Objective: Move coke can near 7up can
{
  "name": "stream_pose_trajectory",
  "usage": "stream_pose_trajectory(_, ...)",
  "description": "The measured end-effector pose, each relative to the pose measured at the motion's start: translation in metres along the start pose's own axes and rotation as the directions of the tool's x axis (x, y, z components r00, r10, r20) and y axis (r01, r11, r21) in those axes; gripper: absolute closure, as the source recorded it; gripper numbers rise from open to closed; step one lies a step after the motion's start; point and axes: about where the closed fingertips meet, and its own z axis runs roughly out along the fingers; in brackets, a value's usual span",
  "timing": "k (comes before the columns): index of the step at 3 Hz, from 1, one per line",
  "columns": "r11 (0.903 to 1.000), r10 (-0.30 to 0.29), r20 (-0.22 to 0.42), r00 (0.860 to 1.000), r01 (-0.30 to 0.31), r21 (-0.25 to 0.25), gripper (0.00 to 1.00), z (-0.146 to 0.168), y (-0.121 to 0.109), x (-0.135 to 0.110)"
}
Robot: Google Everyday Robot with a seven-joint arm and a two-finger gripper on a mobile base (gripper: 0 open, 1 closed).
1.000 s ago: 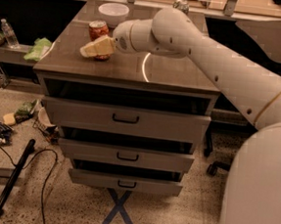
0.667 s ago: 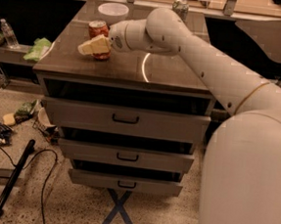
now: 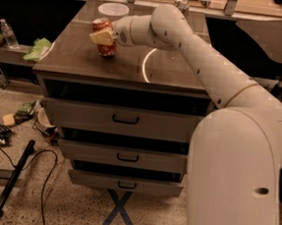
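The red coke can [image 3: 105, 49] stands near the back left of the dark cabinet top [image 3: 130, 69]. My gripper [image 3: 103, 36] is at the can, with a yellowish finger [image 3: 101, 37] lying across its front, closing around its middle. The can shows above and below the finger. The 7up can [image 3: 181, 5] is at the far back right of the top, mostly hidden behind my arm, well apart from the coke can.
A white bowl [image 3: 113, 9] sits just behind the coke can. A water bottle [image 3: 8, 33] and green cloth [image 3: 38, 50] lie on a lower shelf at left. Drawers [image 3: 125, 119] face me; litter and a black bar [image 3: 10, 182] lie on the floor.
My gripper has moved in from the can's front to around its middle. The can has stayed about where it was.
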Motion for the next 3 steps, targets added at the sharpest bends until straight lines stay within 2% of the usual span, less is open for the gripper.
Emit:
stream_pose_trajectory(1,0.9817,-0.017,0.031,0.999,0.011,0.190,0.99,-0.070,-0.048,-0.013)
stream_pose_trajectory(2,0.9265,-0.026,0.052,0.998,0.005,0.376,1.00,-0.131,-0.086,-0.013)
stream_pose_trajectory(3,0.9090,-0.037,0.082,0.996,0.000,0.417,1.00,-0.133,-0.095,-0.019)
